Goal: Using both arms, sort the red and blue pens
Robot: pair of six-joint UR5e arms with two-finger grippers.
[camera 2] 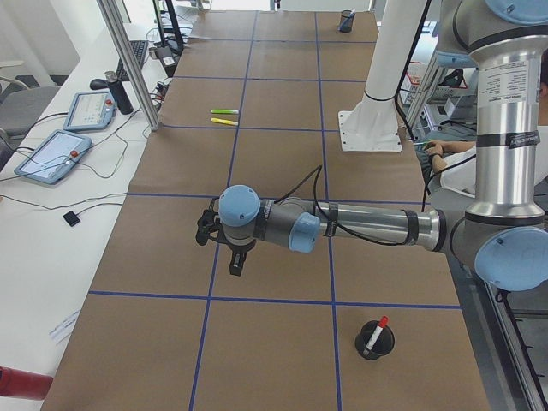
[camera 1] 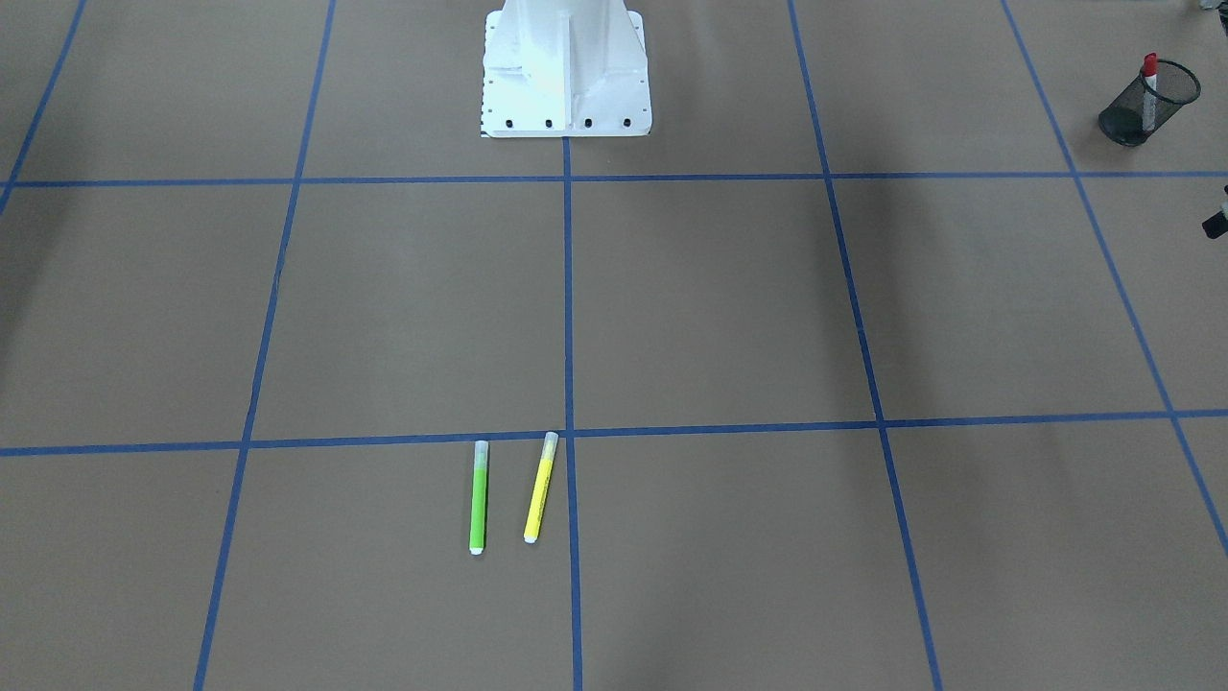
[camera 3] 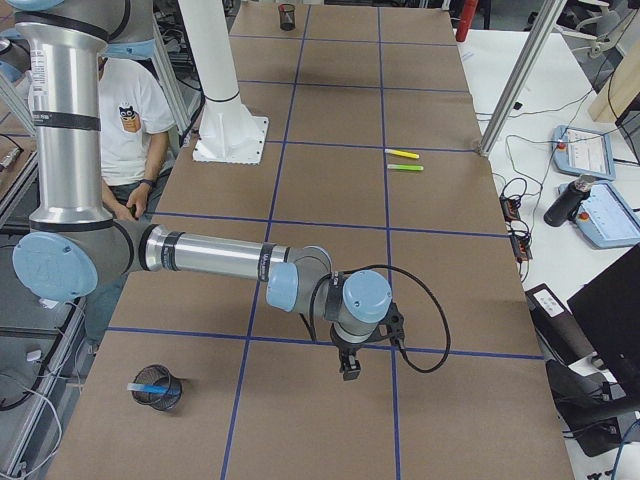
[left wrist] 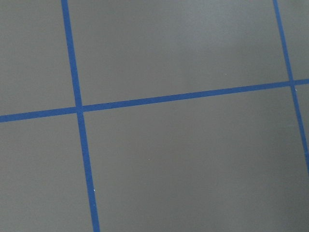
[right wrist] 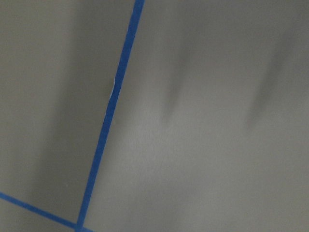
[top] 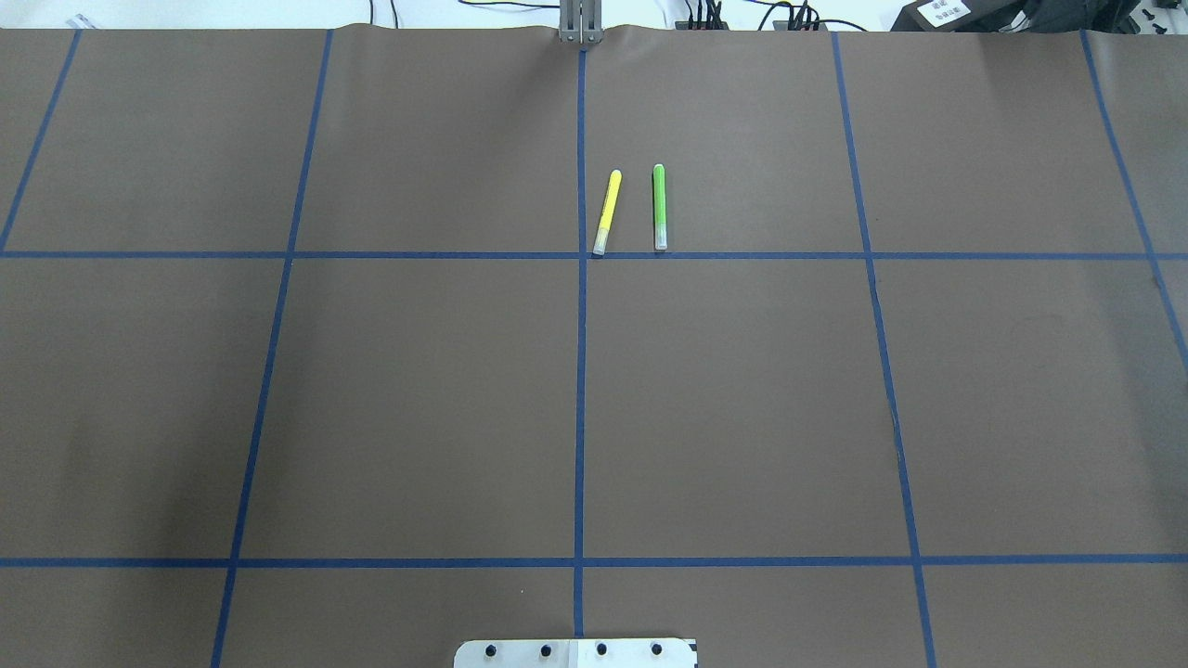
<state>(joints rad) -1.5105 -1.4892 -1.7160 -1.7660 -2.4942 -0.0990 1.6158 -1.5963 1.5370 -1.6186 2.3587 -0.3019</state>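
As it leans, red pen (camera 1: pixel 1148 88) points cap-up.

Matt brown paper cover (top: pixel 418 399), blue tape lines (top: pixel 580 408), wire-mesh cup (camera 1: pixel 1132 117), silver metal left arm (camera 2: pixel 368 227)

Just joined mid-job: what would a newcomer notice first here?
A green marker and a yellow marker lie side by side, alone on the brown taped table, across from the robot's base. At the robot's left end a white red-capped pen stands in a black mesh cup; at its right end a blue pen leans in a second black mesh cup.
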